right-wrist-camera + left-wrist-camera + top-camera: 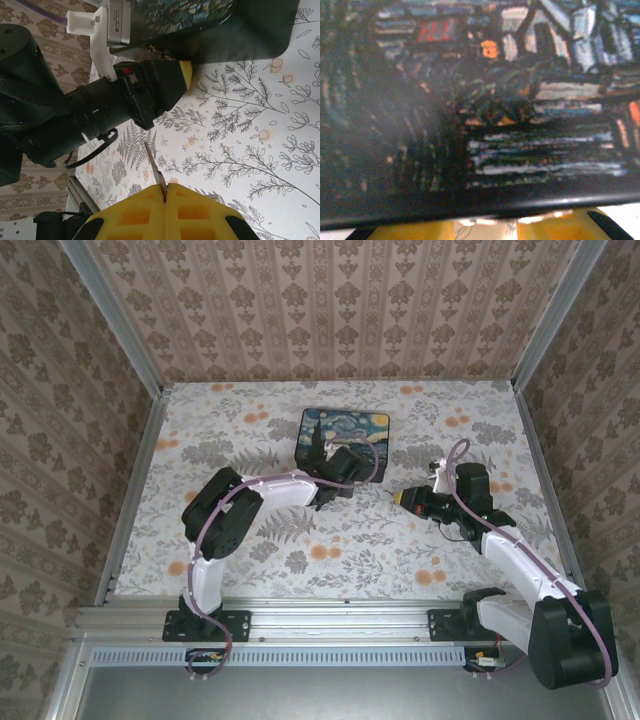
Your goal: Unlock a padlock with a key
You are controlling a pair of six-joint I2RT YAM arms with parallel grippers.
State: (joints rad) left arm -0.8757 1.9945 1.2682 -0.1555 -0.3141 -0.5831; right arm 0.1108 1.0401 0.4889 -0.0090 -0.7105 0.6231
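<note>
Key (152, 162), thin dark metal sliver: clamped in my right hand (165, 192), tip aimed at my left hand (182, 72), whose grip I cannot tell.

From my overhead feed, the box (345, 437) sits on the table (340, 560) toward the far side, about midway across. The left gripper (335, 485) is right at the box's near edge, its wrist camera close against the lid. The right gripper (402, 497) lies to the right of the left one, apart from it and in front of the box's right corner. The key (151, 161) is nipped between its pads, free end pointing toward the left gripper.
</note>
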